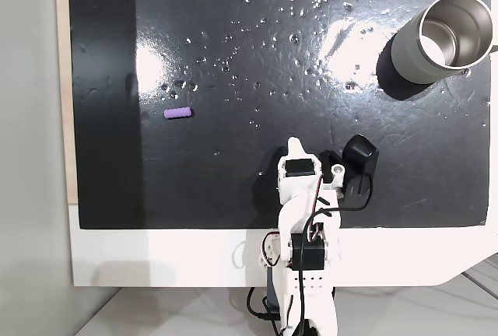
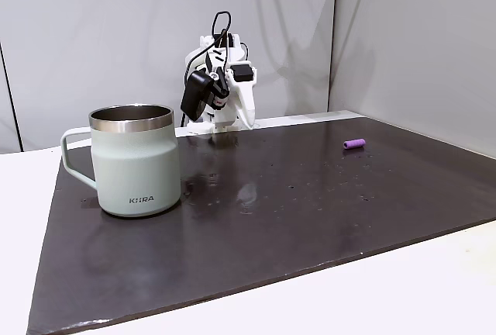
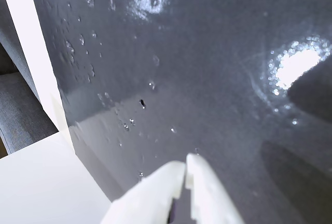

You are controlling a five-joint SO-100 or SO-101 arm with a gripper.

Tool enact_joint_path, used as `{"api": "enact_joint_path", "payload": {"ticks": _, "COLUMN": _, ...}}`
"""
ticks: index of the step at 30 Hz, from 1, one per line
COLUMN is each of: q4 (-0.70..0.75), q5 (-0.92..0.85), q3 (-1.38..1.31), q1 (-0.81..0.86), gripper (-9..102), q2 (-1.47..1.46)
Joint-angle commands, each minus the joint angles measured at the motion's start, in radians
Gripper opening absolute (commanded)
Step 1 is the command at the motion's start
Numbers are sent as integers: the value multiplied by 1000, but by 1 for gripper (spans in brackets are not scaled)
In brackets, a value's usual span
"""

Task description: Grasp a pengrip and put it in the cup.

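The work surface was a glossy black mat [image 1: 257, 79] laid over a white table [image 1: 156, 258], with lots of little bumps and glare spots from the lights. The pengrip [image 1: 178, 113] lay flat on the mat toward the left in a fixed view from above, all by itself. The cup [image 1: 442, 36] stood upright at the far right corner, well apart from it. In another fixed view the cup [image 2: 133, 160] sat up front with its handle pointing left.
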Motion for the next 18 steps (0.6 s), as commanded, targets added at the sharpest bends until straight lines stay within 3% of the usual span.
{"api": "enact_joint_path", "payload": {"ticks": 1, "q4": -37, "q5": 14, "q3": -5, "q1": -8, "gripper": 0, "q2": 6}}
{"api": "enact_joint_path", "payload": {"ticks": 13, "q4": -29, "q5": 20, "q3": -8, "q1": -8, "gripper": 0, "q2": 6}}
{"api": "enact_joint_path", "payload": {"ticks": 18, "q4": -12, "q5": 55, "q3": -146, "q1": -26, "gripper": 0, "q2": -38}}
